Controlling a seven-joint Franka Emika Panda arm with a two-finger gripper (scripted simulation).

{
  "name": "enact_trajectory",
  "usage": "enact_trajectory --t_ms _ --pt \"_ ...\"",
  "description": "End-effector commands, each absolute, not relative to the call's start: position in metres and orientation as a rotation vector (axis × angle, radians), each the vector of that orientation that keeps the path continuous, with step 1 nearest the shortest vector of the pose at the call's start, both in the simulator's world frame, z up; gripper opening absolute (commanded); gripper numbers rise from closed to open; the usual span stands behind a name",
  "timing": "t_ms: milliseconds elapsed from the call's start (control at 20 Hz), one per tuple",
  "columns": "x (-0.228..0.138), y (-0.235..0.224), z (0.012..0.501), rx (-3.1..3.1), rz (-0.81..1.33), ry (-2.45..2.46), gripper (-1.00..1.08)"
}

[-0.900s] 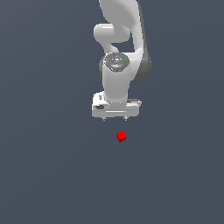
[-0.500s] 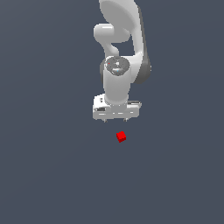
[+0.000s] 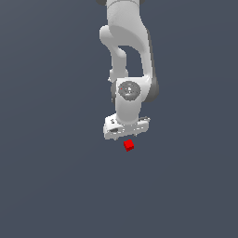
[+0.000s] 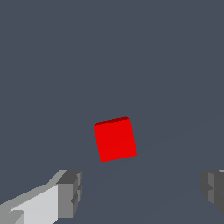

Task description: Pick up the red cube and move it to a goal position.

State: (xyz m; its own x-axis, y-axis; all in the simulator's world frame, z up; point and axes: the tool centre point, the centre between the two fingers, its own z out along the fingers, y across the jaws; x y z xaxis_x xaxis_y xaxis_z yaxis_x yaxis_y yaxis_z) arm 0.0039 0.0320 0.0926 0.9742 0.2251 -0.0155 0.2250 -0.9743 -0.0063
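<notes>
The red cube is a tiny bright red block lying on the flat grey floor, just below the white arm's hand in the exterior view. In the wrist view the cube shows large and whole, a little tilted. My gripper hangs directly above the cube, close to it and not touching it. Its jaws stand wide apart and hold nothing. In the wrist view my gripper shows two grey fingertips, one on each side, with the cube lying beyond the gap between them.
The white arm comes down from the top of the exterior view. Uniform dark grey floor surrounds the cube on all sides.
The hand has come down toward the cube, so the gap between them is smaller. The cube has not moved.
</notes>
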Motion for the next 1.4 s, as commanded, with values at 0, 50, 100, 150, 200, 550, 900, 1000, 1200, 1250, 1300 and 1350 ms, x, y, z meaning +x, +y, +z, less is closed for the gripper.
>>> enact_trajectory --t_ms 0,50,100,150,200,550,900,1000,1200,1250,1300,1350 --pt "0.006 0.038 0.071 -3.106 0.018 -0.443 1.0" --pt "0.008 0.04 0.064 -3.101 0.015 -0.474 1.0" --pt "0.009 0.041 0.057 -3.097 0.013 -0.503 1.0" --pt "0.009 0.043 0.051 -3.093 0.011 -0.529 1.0" --pt "0.01 0.045 0.045 -3.089 0.009 -0.552 1.0" --pt "0.014 0.051 0.021 -3.072 0.0 -0.652 1.0" --pt "0.015 0.052 0.02 -3.072 0.0 -0.659 -1.0" --pt "0.015 0.052 0.02 -3.072 0.0 -0.659 -1.0" --pt "0.015 0.052 0.02 -3.072 0.0 -0.659 -1.0" --pt "0.015 0.052 0.02 -3.072 0.0 -0.659 -1.0" --pt "0.015 0.052 0.02 -3.072 0.0 -0.659 -1.0" --pt "0.014 0.052 0.02 -3.072 0.0 -0.659 -1.0"
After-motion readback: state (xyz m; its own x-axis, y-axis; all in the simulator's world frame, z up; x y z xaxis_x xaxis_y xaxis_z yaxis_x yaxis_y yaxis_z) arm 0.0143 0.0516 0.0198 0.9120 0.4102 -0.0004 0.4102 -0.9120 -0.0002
